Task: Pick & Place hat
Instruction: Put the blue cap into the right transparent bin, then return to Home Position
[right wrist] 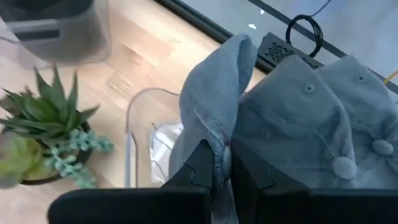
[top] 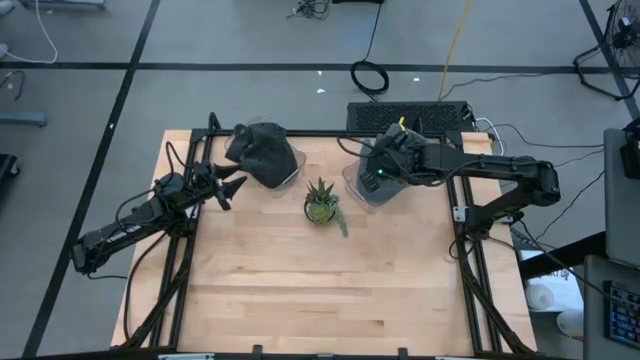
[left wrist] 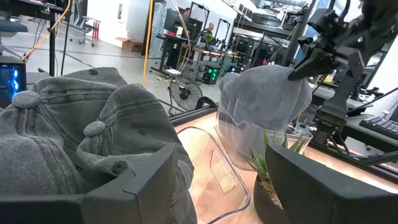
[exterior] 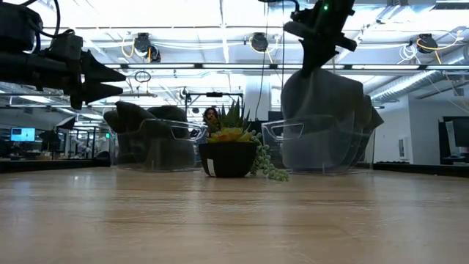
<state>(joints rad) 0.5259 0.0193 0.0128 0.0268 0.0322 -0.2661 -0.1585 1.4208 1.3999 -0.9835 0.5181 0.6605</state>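
At upper right of centre in the overhead frame, the right gripper (top: 383, 170) has its fingers clamped together on a fold of a grey hat (right wrist: 217, 118), holding it up over the clear bin (top: 362, 186) on the right. In the table-level view the hat (exterior: 322, 117) hangs from that gripper with its lower part inside the bin's walls, and further grey hats (right wrist: 323, 118) lie heaped under it in the right wrist picture.

At left of centre overhead, the left gripper (top: 232, 187) hovers with fingers apart and nothing between them, just beside a second clear bin (top: 297, 160) piled with dark grey hats (top: 262, 152). A small potted succulent (top: 321, 203) stands on the wooden tabletop (top: 320, 290) between the two bins.

By the look of things the pick is made and the job is mid-way: one hat is gripped and partly lifted, not yet clear of the container. Which bin is meant to receive it cannot be told from these views. Releasing it appears still to come, and the succulent sits in the most direct path between the bins.
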